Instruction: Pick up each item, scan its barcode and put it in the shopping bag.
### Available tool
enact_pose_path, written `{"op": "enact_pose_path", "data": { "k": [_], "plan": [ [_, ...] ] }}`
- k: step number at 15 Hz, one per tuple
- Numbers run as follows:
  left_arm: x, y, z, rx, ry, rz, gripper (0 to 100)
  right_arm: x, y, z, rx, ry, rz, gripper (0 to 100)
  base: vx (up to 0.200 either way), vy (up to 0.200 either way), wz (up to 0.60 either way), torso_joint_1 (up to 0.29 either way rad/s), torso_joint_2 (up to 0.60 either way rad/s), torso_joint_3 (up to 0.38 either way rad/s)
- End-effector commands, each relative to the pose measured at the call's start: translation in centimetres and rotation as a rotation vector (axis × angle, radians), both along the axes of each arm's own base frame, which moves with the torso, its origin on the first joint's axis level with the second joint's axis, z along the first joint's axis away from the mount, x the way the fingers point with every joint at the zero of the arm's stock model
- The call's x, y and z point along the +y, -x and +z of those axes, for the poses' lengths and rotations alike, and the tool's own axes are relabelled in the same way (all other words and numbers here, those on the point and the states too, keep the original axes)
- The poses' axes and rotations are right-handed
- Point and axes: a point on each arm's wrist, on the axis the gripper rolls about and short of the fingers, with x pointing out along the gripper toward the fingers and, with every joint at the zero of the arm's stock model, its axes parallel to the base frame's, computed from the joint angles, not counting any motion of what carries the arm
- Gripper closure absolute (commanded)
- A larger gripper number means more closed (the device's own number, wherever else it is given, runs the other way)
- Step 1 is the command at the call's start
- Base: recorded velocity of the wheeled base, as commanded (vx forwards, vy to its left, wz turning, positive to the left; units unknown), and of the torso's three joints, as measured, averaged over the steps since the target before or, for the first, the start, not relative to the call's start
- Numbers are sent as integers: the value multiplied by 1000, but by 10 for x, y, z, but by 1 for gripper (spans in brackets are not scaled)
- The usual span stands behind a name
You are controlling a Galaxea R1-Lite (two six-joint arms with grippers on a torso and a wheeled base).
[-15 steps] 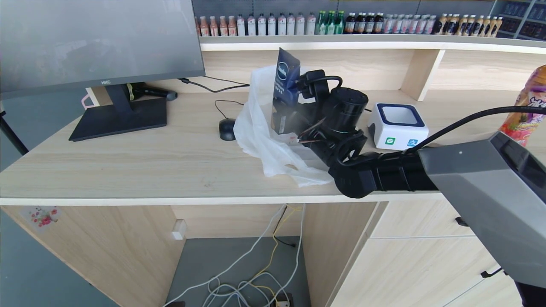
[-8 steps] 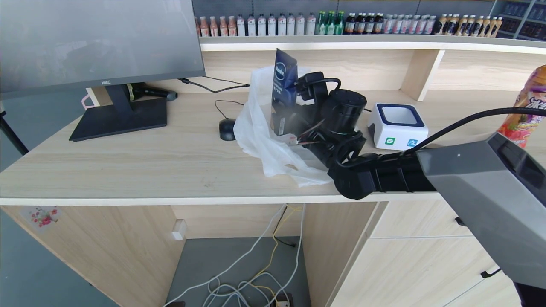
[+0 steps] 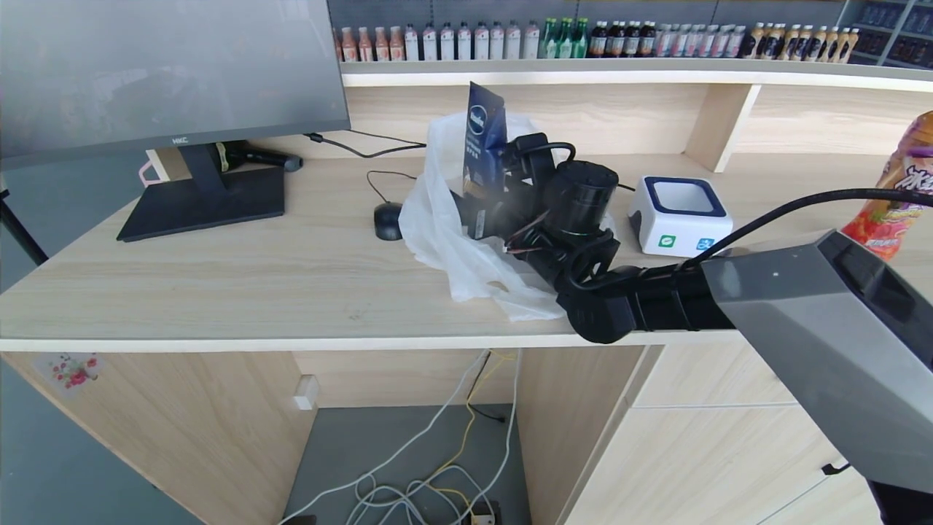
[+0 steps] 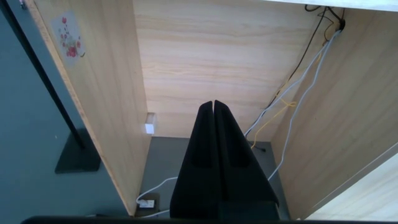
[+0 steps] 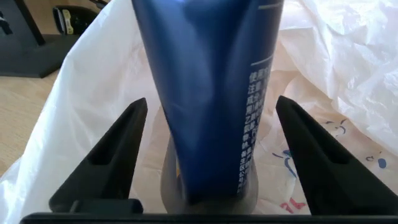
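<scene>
Blue pouch (image 3: 485,127): its lower end disappears behind the right gripper (image 3: 490,195) mid-frame. The shopping bag (image 3: 441,233) is half hidden by that arm too. Orange bottle (image 3: 895,193) gets chopped by the right edge, monitor (image 3: 168,65) by the upper left corner. Shelf bottles (image 3: 583,40) up top are too tiny to tell apart.

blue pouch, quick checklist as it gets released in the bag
1. Grip on the blue pouch: released. The right gripper has a finger at each side and the pouch is upright.
2. Pouch in the shopping bag: ok. White plastic lies below and around it.
3. Bag mouth open around the pouch: ok. The plastic is crumpled but open.
4. Barcode scanned: cannot tell. The scanner sits apart, on the robot's right.
5. Left gripper out of the way: ok. It is shut, down below the counter.
</scene>
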Motion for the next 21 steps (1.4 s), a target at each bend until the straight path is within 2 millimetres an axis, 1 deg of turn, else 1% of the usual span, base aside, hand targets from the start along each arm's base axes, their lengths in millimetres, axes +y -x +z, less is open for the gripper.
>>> {"op": "enact_pose_path", "data": {
  "k": [1,4,6,8,10,11,13,14,16,17,18,20,21],
  "plan": [
    [0,0,0,0,0,0,100,-1,1,3,-10,-7,1,0,0,0,0,0,0,0],
    [0,0,0,0,0,0,100,-1,3,7,-18,-13,1,0,0,0,0,0,0,0],
    [0,0,0,0,0,0,100,-5,7,17,-31,-22,-13,0,0,0,0,0,0,0],
    [0,0,0,0,0,0,100,-11,17,27,-38,-34,-32,0,0,0,0,0,0,0],
    [0,0,0,0,0,0,100,-19,32,38,-41,-31,-35,0,0,0,0,0,0,0],
    [0,0,0,0,0,0,100,-27,44,43,-35,-23,-36,0,0,0,0,0,0,0],
    [0,0,0,0,0,0,100,-39,60,49,-71,-43,-36,0,0,0,0,0,0,0],
    [0,0,0,0,0,0,100,-46,71,49,-84,-52,-38,0,0,0,0,0,0,0],
    [0,0,0,0,0,0,100,-66,100,46,-73,-40,-38,0,0,0,0,0,0,0],
    [0,0,0,0,0,0,100,-73,110,46,-69,-38,-40,0,0,0,0,0,0,0],
    [0,0,0,0,0,0,100,-90,127,43,-66,-39,-50,0,0,0,0,0,0,0],
    [0,0,0,0,-3,0,100,-107,148,33,-73,-53,-58,0,0,0,0,0,0,0],
    [0,0,0,0,-3,0,100,-116,161,18,-67,-72,-52,0,0,0,0,0,0,0]
  ]
}}
